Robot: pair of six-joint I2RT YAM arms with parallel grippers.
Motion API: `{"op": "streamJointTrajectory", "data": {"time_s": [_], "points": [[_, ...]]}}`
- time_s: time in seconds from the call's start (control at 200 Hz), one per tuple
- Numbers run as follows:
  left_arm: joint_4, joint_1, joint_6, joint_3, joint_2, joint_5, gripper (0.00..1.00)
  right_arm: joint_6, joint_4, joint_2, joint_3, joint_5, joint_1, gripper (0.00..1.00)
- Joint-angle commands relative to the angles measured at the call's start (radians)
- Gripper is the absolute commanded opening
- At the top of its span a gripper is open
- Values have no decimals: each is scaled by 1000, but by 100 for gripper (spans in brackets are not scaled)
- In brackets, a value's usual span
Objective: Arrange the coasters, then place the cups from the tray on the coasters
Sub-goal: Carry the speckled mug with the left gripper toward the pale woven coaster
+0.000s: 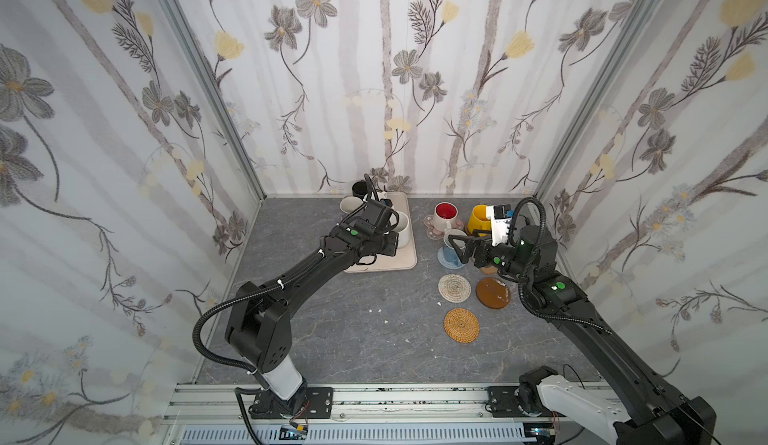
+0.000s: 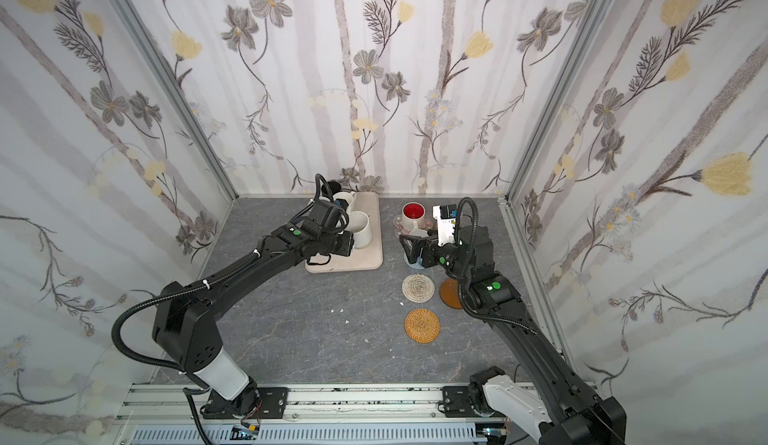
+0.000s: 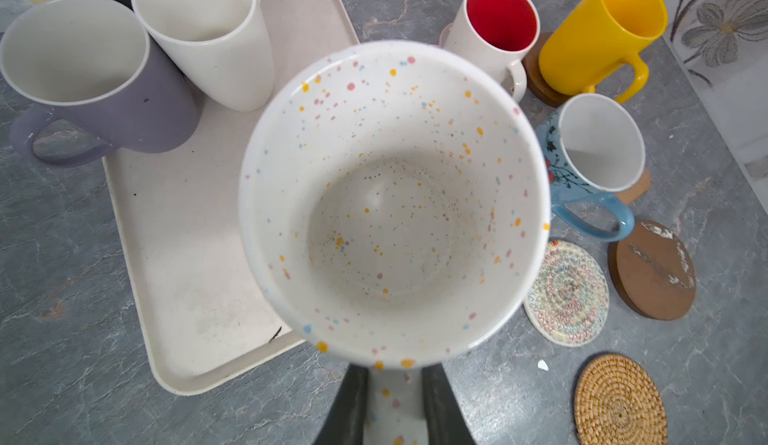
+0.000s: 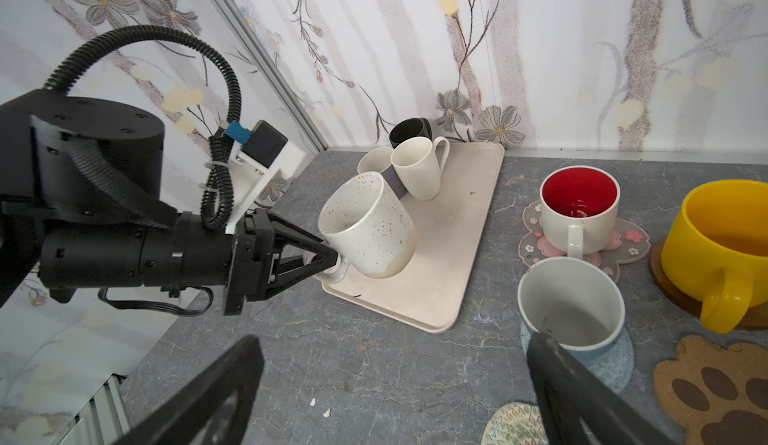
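Surfaces around my matt black fingers (image 3: 348,405)
The speckled cream mug (image 3: 390,214) looks glossy and smooth; the tray (image 3: 187,235) is matt beige, the tan coaster (image 3: 619,401) rough woven rattan, the brown disc (image 3: 652,270) scuffed.

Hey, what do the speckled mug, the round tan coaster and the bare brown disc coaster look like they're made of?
Speckled mug: likely glazed ceramic, glossy cream with coloured flecks and a thick rim.
Round tan coaster: woven rattan or similar fibre, matte, coiled in a visible spiral.
Bare brown disc coaster: perhaps wood or board, matte, with white scuffs; hard to tell.
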Motion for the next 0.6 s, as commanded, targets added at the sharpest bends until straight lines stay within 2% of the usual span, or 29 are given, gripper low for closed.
{"op": "streamJointTrajectory", "data": {"time_s": [0.0,0.265,0.595], "points": [[63,-47,22,-45,-47,-20,0,12,-4,-21,-27,-8,-8,100],[145,-181,-39,-225,-132,-57,0,44,-1,-14,-87,-8,-34,100],[273,-287,-75,-396,-242,-96,0,45,5,3,-108,-5,-59,100]]}}
